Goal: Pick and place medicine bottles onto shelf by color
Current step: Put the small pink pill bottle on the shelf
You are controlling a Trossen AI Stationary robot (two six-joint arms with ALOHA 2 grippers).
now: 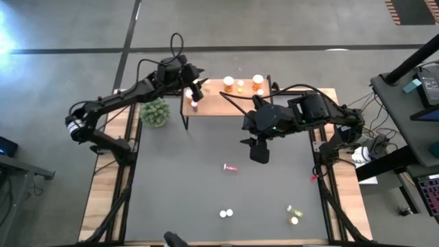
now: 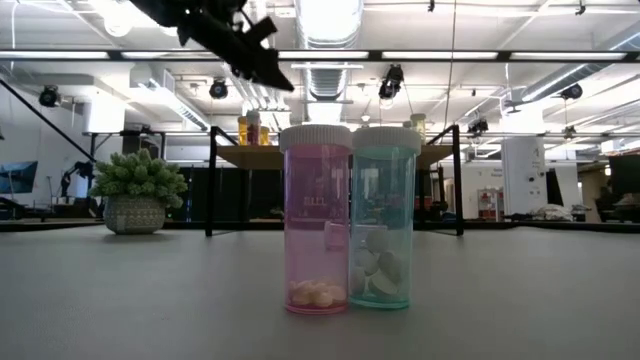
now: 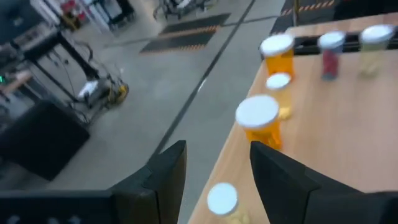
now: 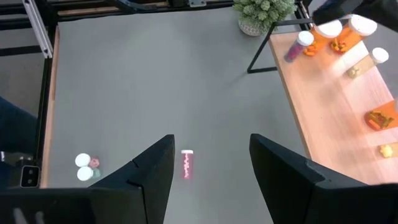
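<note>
The light-wood shelf stands at the table's far side. On it stand orange bottles, and a pink bottle stands at its left end. My left gripper hovers open above that left end, with a white cap low between its fingers, untouched. My right gripper hangs open over the mat. A pink bottle lies on its side below it. Near the front edge stand a pink bottle and a teal one.
A green spiky plant in a pot sits left of the shelf. Two yellow-green bottles are on the mat near the front right. A red bottle and a pale one stand farther along the shelf. The dark mat covers the table.
</note>
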